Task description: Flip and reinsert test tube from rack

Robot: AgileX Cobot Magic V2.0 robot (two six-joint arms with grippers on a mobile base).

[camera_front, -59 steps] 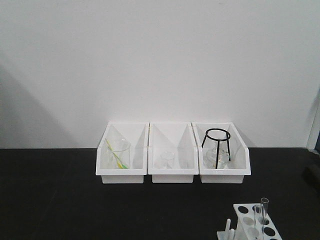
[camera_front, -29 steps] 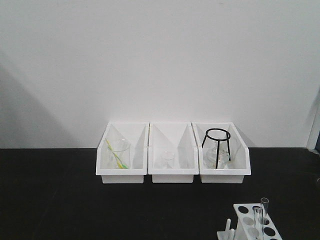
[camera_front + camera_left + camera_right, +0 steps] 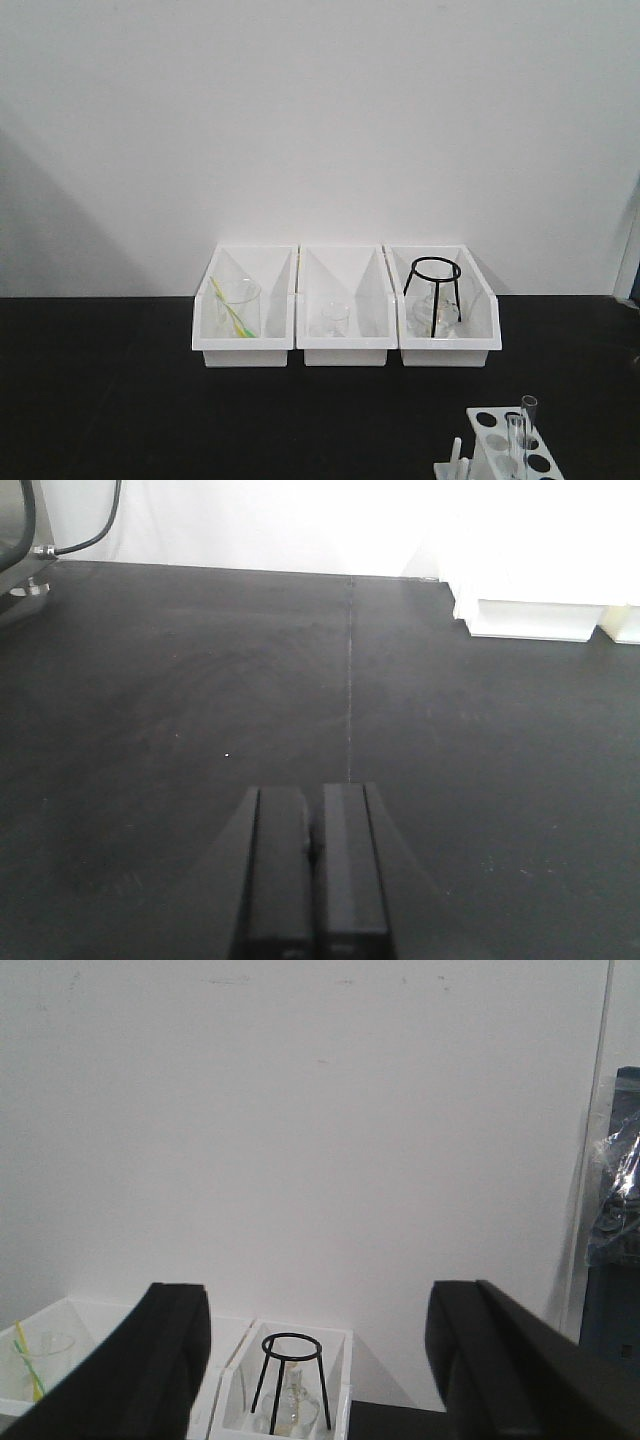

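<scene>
The white rack (image 3: 505, 440) sits at the bottom right of the front view, partly cut off by the frame edge. A clear test tube (image 3: 523, 432) stands upright in one of its holes, rim end up. Neither arm shows in the front view. In the left wrist view my left gripper (image 3: 314, 800) is shut with nothing between its fingers, low over the black table. In the right wrist view my right gripper (image 3: 318, 1305) is wide open and empty, raised and facing the white wall. The rack and tube are out of both wrist views.
Three white slant-fronted bins (image 3: 345, 345) line the back of the black table. The left one holds a beaker with a yellow-green rod (image 3: 235, 310), the middle a small beaker (image 3: 334, 320), the right a black wire tripod (image 3: 433, 295) over a flask.
</scene>
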